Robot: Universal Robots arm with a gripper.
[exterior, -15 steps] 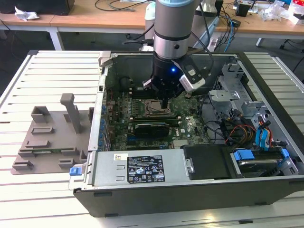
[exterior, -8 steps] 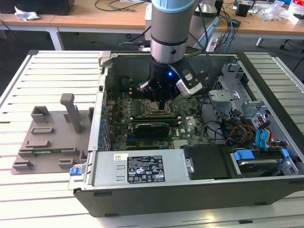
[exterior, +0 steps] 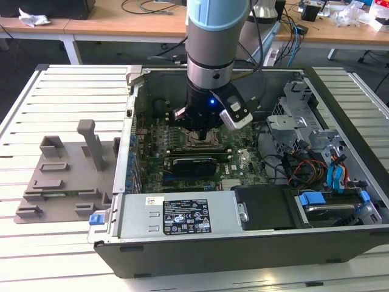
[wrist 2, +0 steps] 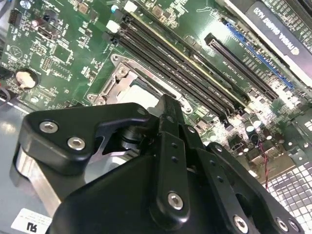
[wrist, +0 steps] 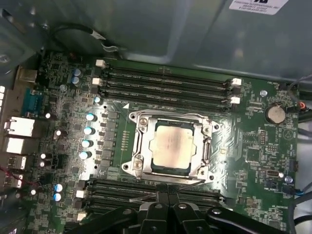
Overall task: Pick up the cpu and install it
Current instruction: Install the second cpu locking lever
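I see the cpu (wrist: 170, 148) seated flat in the motherboard (wrist: 253, 141) socket (wrist: 137, 146); my jaws (wrist: 168, 202) hang just above it at six o'clock, pressed together, gripping nothing.

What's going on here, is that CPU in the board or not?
The arm has its gripper down inside the open computer case, right above the green motherboard. In the first wrist view the cpu lies flat inside the metal-framed socket, between the rows of memory slots, so it looks seated. Nothing can be seen held in the gripper, which hangs just over the socket. The grey holder block sits outside the case, on the exterior view's left.
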